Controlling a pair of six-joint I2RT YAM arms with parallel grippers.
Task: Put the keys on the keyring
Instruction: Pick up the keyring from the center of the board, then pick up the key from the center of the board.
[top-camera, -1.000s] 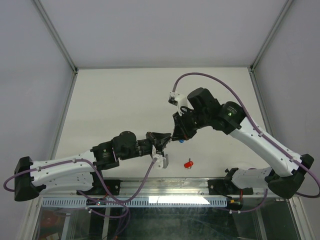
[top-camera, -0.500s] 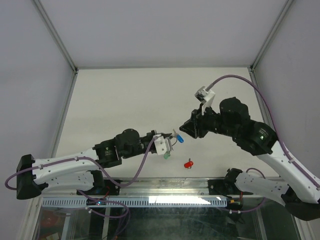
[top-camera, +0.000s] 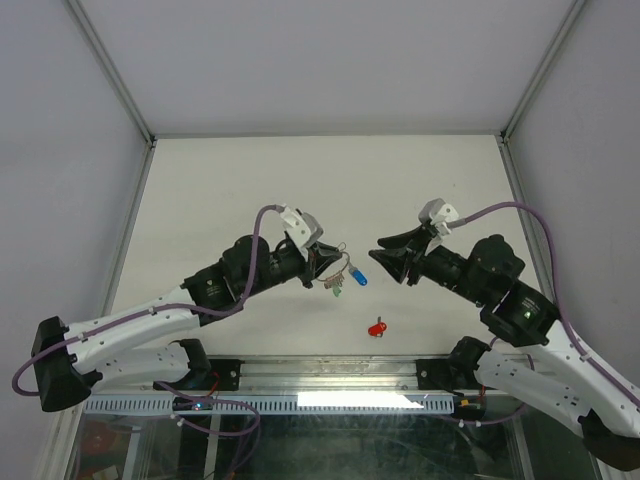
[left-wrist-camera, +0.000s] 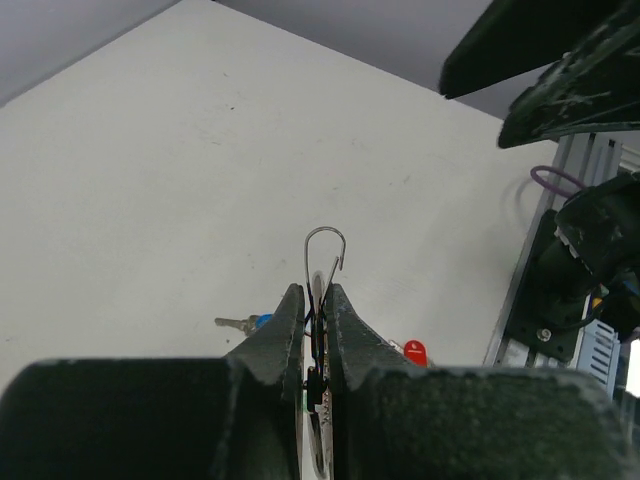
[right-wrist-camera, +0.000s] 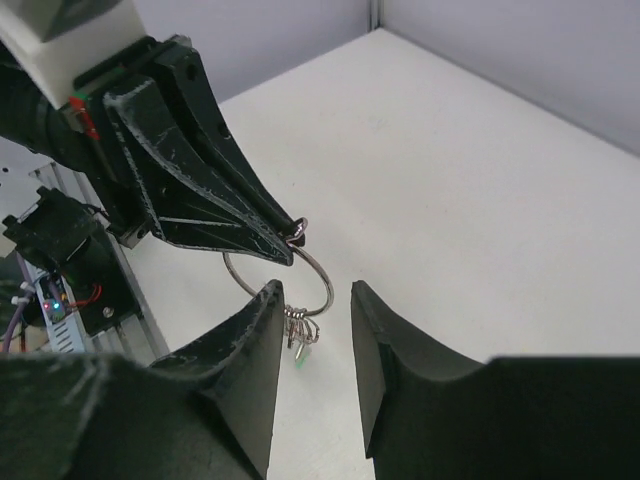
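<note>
My left gripper (top-camera: 322, 262) (left-wrist-camera: 315, 295) is shut on the keyring (left-wrist-camera: 325, 248), a thin silver wire loop (right-wrist-camera: 318, 268) that sticks out past its fingertips, held above the table. Several small silver pieces and the green key (top-camera: 337, 290) (right-wrist-camera: 300, 358) hang from the ring. The blue key (top-camera: 359, 278) (left-wrist-camera: 252, 322) lies on the table just right of the left gripper. The red key (top-camera: 378, 328) (left-wrist-camera: 415, 351) lies nearer the front edge. My right gripper (top-camera: 392, 256) (right-wrist-camera: 312, 300) stands open and holds nothing, a short way right of the ring and facing it.
White table (top-camera: 230, 190) with grey enclosure walls at the back and sides. A metal rail (top-camera: 330, 372) and both arm bases run along the near edge. The left gripper's fingers (right-wrist-camera: 215, 195) fill the upper left of the right wrist view.
My right gripper has opened and drawn back to the right, away from the ring. The left arm has swung up and back with the keyring. The blue and red keys have stayed put.
</note>
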